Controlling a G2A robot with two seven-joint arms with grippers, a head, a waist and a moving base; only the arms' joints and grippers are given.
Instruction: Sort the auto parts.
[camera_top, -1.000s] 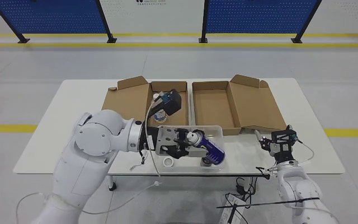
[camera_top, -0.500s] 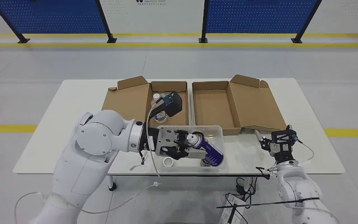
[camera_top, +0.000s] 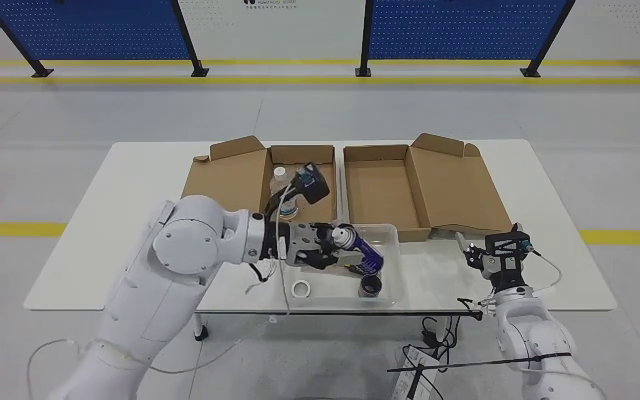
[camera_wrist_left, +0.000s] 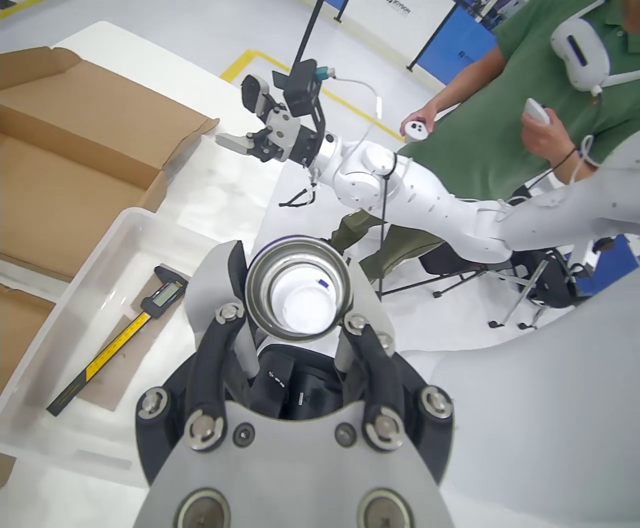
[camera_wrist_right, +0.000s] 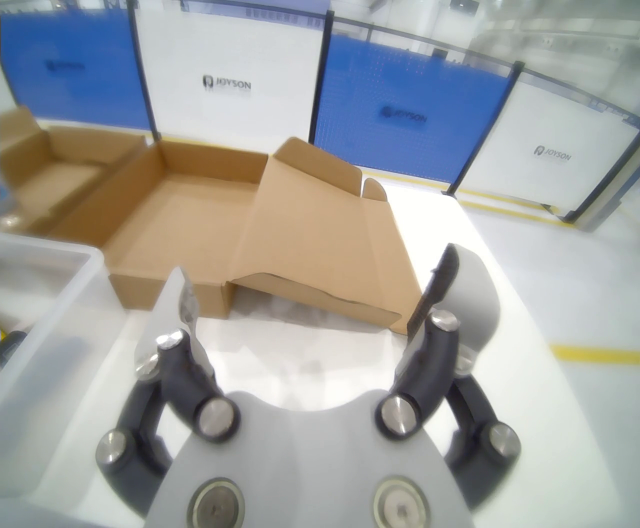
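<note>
My left gripper (camera_top: 333, 243) is shut on a blue spray can (camera_top: 358, 253), holding it tilted above the white plastic tray (camera_top: 396, 268). In the left wrist view the spray can (camera_wrist_left: 297, 292) shows end-on, with a metal rim and a white cap, between the left gripper's (camera_wrist_left: 297, 280) fingers. A digital caliper (camera_wrist_left: 120, 340) lies in the tray (camera_wrist_left: 100, 250) below. My right gripper (camera_top: 482, 256) stands open over the table's front right part, with nothing between its fingers (camera_wrist_right: 180, 295).
Two open cardboard boxes stand behind the tray: the left box (camera_top: 300, 185) holds a small bottle (camera_top: 285, 206), the right box (camera_top: 380, 195) is bare inside. A white ring (camera_top: 301, 289) and a black round part (camera_top: 370, 287) lie in the tray.
My left gripper has lowered the spray can and moved it forward over the tray. The right arm has not moved.
</note>
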